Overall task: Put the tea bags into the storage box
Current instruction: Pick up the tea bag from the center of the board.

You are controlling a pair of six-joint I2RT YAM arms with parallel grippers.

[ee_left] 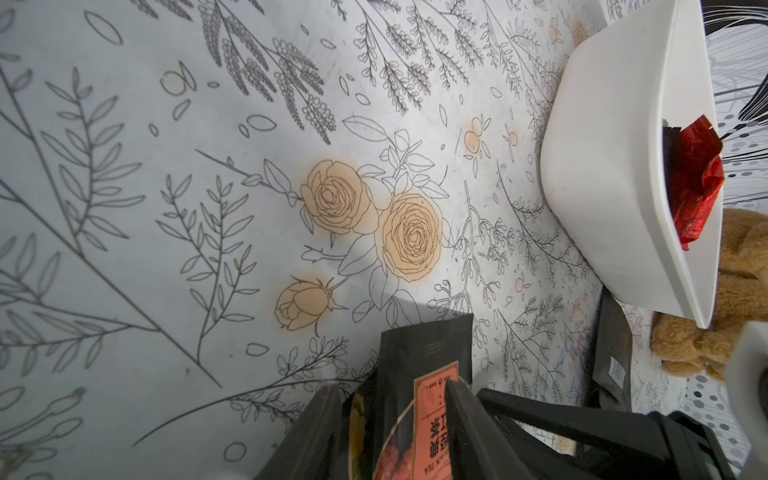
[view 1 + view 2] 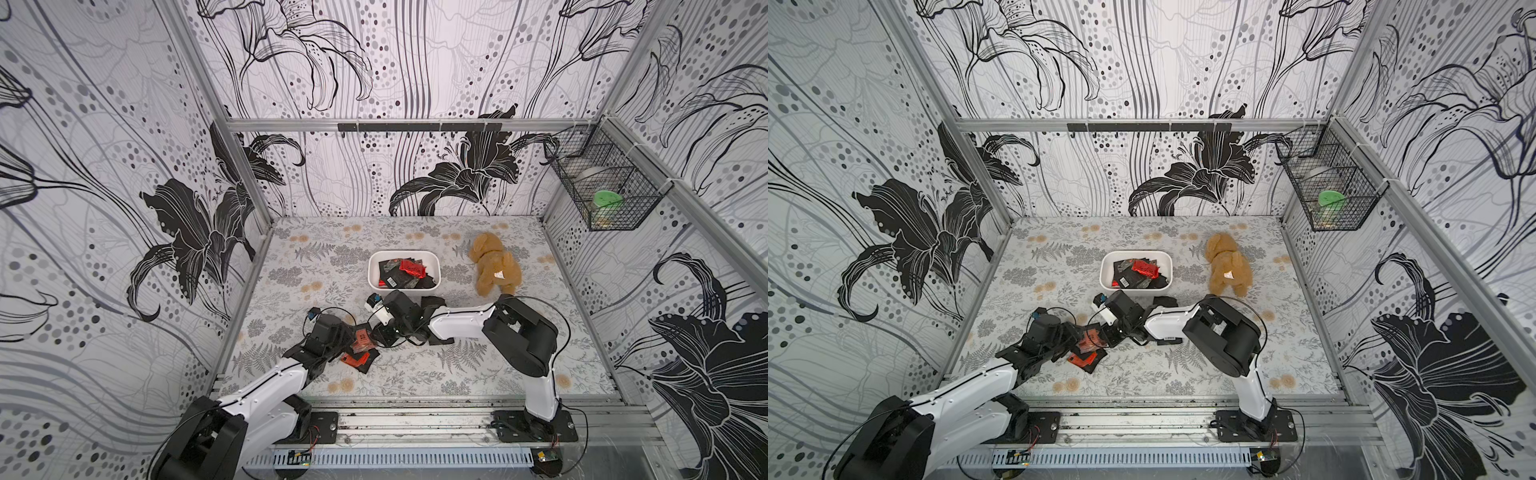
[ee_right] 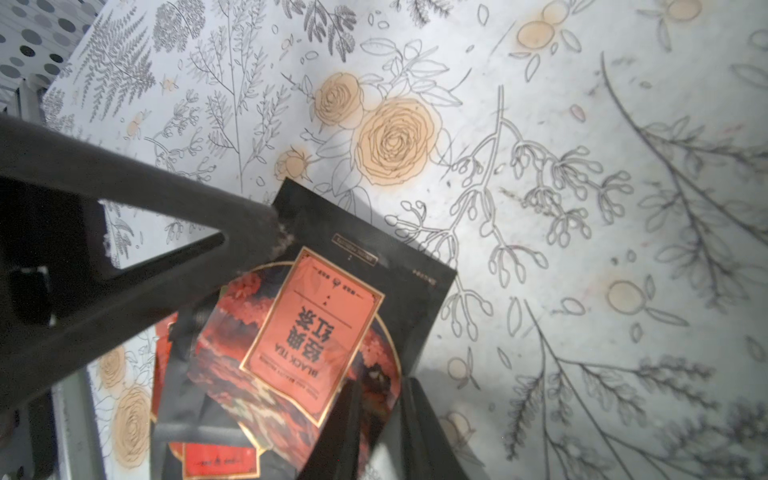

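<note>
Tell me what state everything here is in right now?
storage box: upright, lidless, partly filled with tea bags
orange-label tea bag: tilted up, between both grippers
right gripper: shut on its edge
left gripper: jaws apart either side of it, grip unclear
loose tea bags: lying outside the box
plush toy: lying apart from the box

Open mat [image 2: 316, 266] left of storage box [image 2: 374, 272], plush toy [image 2: 494, 266] right

Box [image 2: 374, 270] central on table [image 2: 519, 365], bags [image 2: 409, 270] in it; toy [image 2: 494, 266] right of box; loose bags [image 2: 359, 351] before box; basket [image 2: 602, 187] on right wall.
</note>
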